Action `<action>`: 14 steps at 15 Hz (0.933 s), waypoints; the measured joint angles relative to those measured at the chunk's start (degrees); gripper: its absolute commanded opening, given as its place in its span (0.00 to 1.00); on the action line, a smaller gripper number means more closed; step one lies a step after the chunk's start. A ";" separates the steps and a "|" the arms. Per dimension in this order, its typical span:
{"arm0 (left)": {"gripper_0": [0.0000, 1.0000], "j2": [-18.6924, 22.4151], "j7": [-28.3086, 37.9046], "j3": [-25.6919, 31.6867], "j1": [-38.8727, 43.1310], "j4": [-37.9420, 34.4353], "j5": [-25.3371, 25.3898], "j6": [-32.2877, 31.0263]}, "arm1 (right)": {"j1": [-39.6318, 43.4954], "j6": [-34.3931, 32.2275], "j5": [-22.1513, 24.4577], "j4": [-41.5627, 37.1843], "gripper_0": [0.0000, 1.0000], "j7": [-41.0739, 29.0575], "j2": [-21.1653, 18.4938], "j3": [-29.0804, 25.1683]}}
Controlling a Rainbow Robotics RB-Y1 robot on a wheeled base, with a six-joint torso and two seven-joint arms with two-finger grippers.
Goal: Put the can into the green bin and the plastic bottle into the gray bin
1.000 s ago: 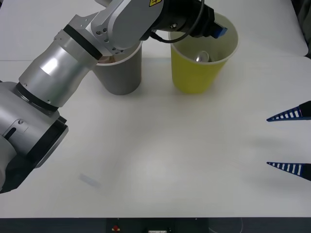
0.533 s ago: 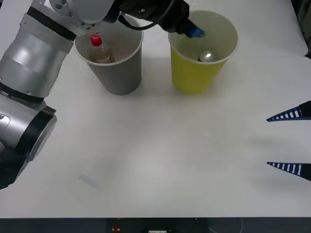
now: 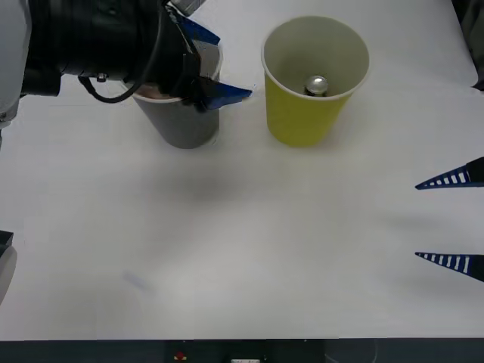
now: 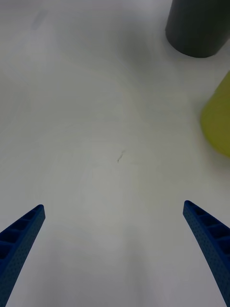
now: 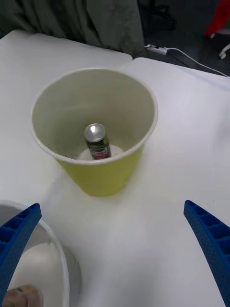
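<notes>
In the front view, the green bin [image 3: 315,83] is seen at the upper centre of the frame, with the can [image 3: 316,85] standing upright on its floor, silver top up. Just beside it, toward the upper left, the gray bin [image 3: 181,121] is partly covered by the left arm. The left hand [image 3: 218,64] hangs over that bin's rim, blue fingers spread wide, nothing held between them. In the left wrist view, a pale brownish shape is glimpsed low inside the gray bin [image 5: 52,268]; it is judged to be part of the plastic bottle [image 5: 21,295], though too little is visible for certainty. The can [image 5: 97,141] is plainly seen upright in the green bin [image 5: 96,144].

The right hand [image 3: 448,220] is parked at the right edge of the frame, fingers spread, well above the white bench [image 3: 265,242].

Both placements appear complete, so the step in hand is judged to be the left arm's retreat. It is best done by lifting the hand clear of the gray rim first, then drawing it away from both bins, so that neither fingertip catches a rim and tips a light bin over. The fingers should be left spread throughout.
</notes>
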 measured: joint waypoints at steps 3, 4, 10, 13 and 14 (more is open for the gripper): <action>1.00 3.36 -7.78 4.42 9.56 -6.36 6.83 -0.07 | 0.00 0.00 0.00 -0.01 1.00 0.00 0.00 0.00; 1.00 4.47 -10.30 5.77 12.58 -7.97 8.76 -0.07 | 0.00 0.00 0.00 -0.01 1.00 0.00 0.00 0.00; 1.00 11.22 -26.80 12.38 28.55 -12.97 18.33 -0.07 | 0.00 0.00 0.00 -0.01 1.00 0.00 0.00 0.00; 1.00 14.01 -34.02 15.21 34.92 -12.99 22.04 -0.07 | 0.00 0.00 0.00 -0.01 1.00 0.00 0.00 0.00; 1.00 14.65 -35.91 16.14 36.74 -12.98 22.81 -0.07 | 0.00 0.00 0.00 -0.01 1.00 0.00 0.00 0.00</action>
